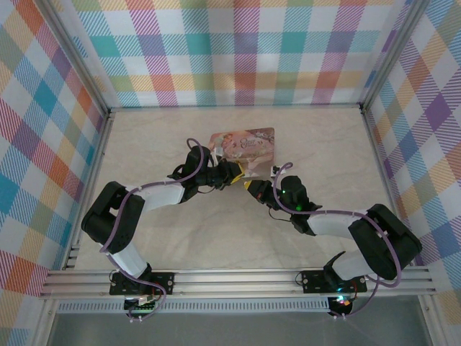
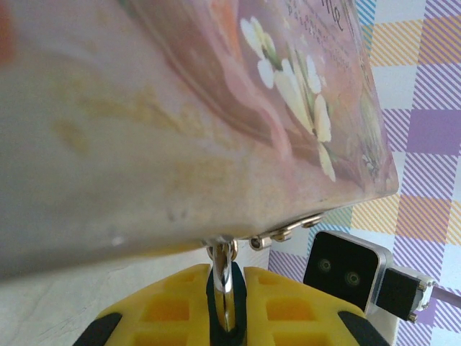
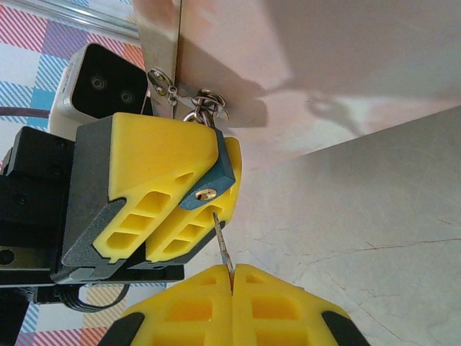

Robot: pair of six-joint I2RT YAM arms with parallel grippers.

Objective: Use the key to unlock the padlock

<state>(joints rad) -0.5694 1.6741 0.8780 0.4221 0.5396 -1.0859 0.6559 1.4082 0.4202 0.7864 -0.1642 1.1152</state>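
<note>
The padlock [image 3: 216,179], small with a blue body, is clamped between my left gripper's yellow fingers [image 3: 155,162]. Its silver shackle [image 2: 225,277] runs up through the hasp of the pink picture tin [image 2: 180,108]. My left gripper [image 2: 225,306] is shut on the padlock at the tin's near edge [image 1: 232,173]. My right gripper [image 3: 233,272] is shut on the key [image 3: 224,244], a thin metal sliver pointing up at the padlock. The key's tip stands just below the brass keyhole [image 3: 207,193]; it is not inside it. From above, my right gripper [image 1: 252,185] faces the left one closely.
The pink tin [image 1: 243,142] lies near the middle of the marble-patterned table [image 1: 216,238]. Checked cloth walls [image 1: 238,50] and a metal frame enclose the table on three sides. The left wrist's camera box [image 2: 346,267] hangs close beside the left gripper.
</note>
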